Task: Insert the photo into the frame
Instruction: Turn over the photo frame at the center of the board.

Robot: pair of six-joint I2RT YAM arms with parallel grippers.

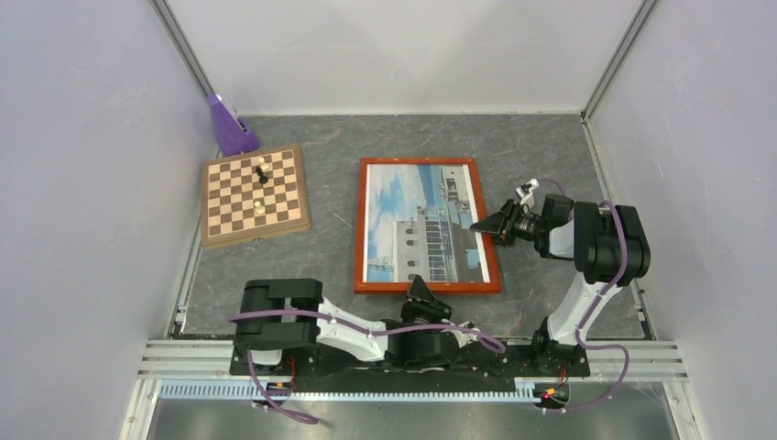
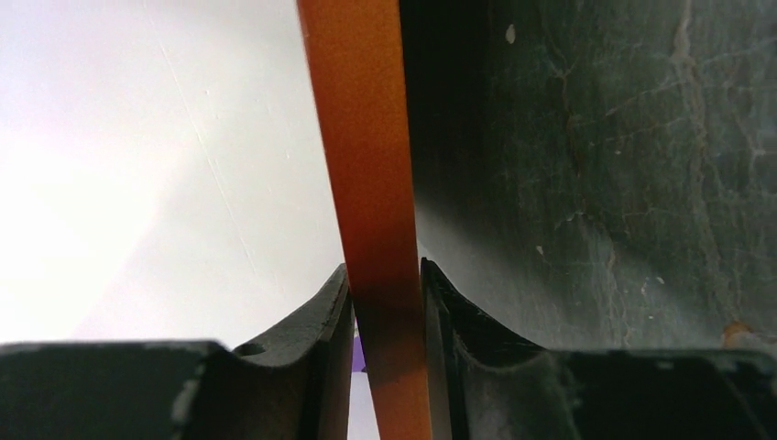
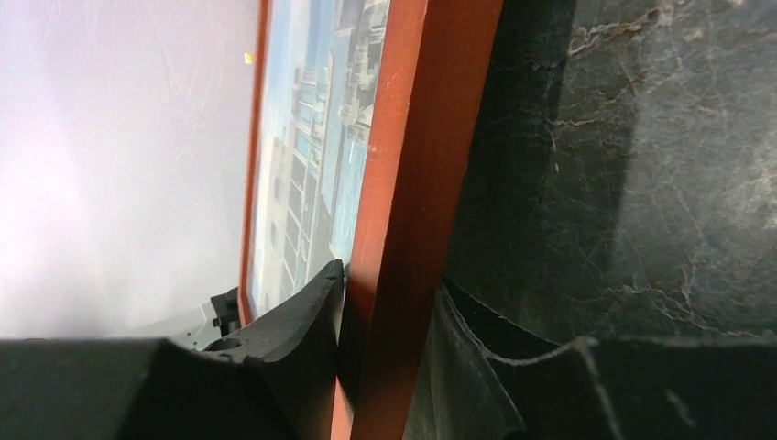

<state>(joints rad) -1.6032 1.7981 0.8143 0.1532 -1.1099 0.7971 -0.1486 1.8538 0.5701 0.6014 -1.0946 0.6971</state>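
Left tool (image 2: 385, 277) is closed narrow on the frame (image 1: 362, 225). Its two fingers press either face of the near rail, with no gap visible. Right tool (image 3: 389, 280) is likewise clamped on the frame's right rail, about midway along it. One finger lies over the inner edge, at the margin of the print.

Finding 1. The photo (image 1: 412, 220) lies picture-up inside the frame and fills the opening on all four sides. No corner is seen riding over a rail. Whether anything backs it from below is hidden.

Finding 2. The frame sits at the middle of the table (image 1: 550, 147), its long sides running away from the arms. Whether it rests flat or is raised slightly cannot be told.

Finding 3. A chessboard (image 1: 254, 194) carrying a few pieces lies well apart to the left, with a purple object (image 1: 227, 128) behind it. Neither is involved.

Assessment. The seating appears largely done. The step in hand looks like steadying or shifting the loaded frame with both arms.

Recommendation. Move both arms together and keep the frame level. The rails are thin, so any mismatch would probably twist them and could pop the print loose. The right tool's inner finger should bear on wood, not on the print. Grip pressure should stay moderate.
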